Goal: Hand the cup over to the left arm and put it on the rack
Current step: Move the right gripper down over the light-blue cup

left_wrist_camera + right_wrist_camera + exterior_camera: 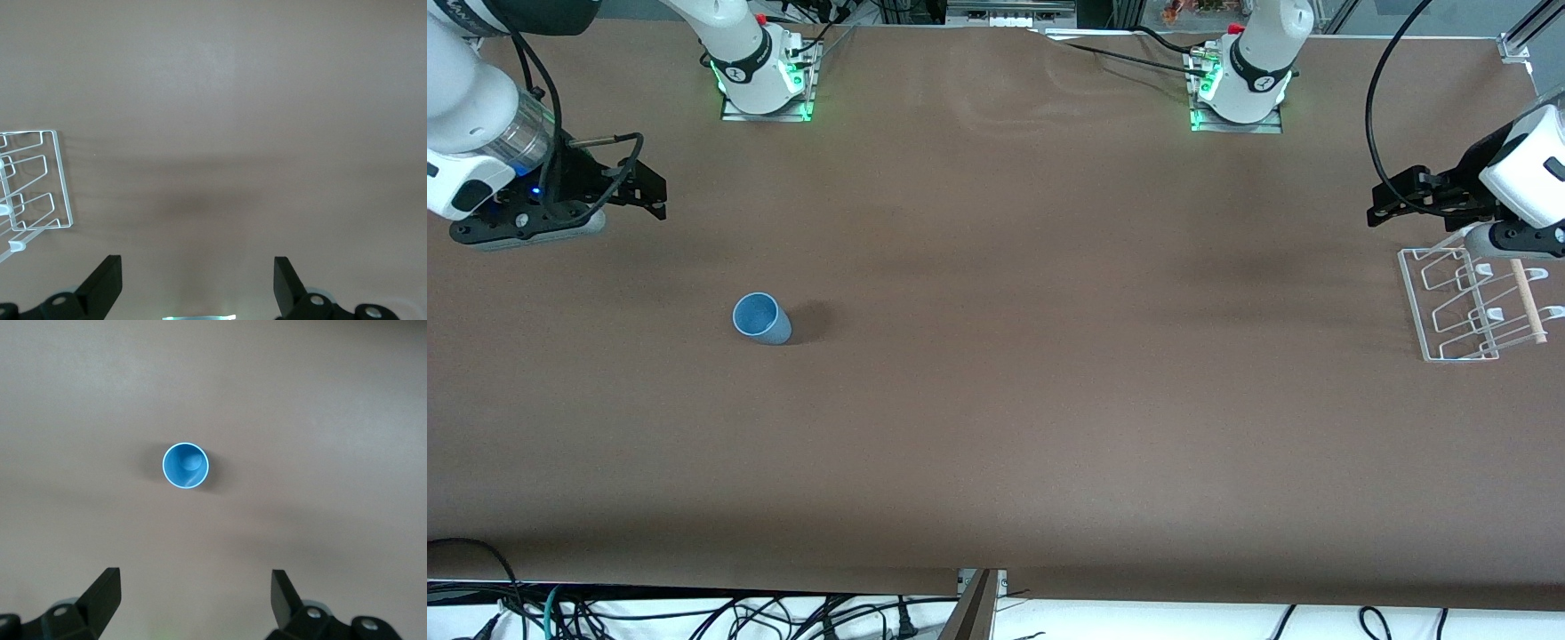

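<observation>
Brown table [1049, 400] carries upright cup [761, 318] and rack [1458, 307].

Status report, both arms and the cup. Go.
Right end effector open, up at its table end. Left end effector open, by the rack. Cup upright on the table, untouched. Nothing in the way.

Rack [37, 180] cut off by the left wrist view's edge; left gripper [1383, 209] partly overlaps rack [1467, 307] in front view.
</observation>
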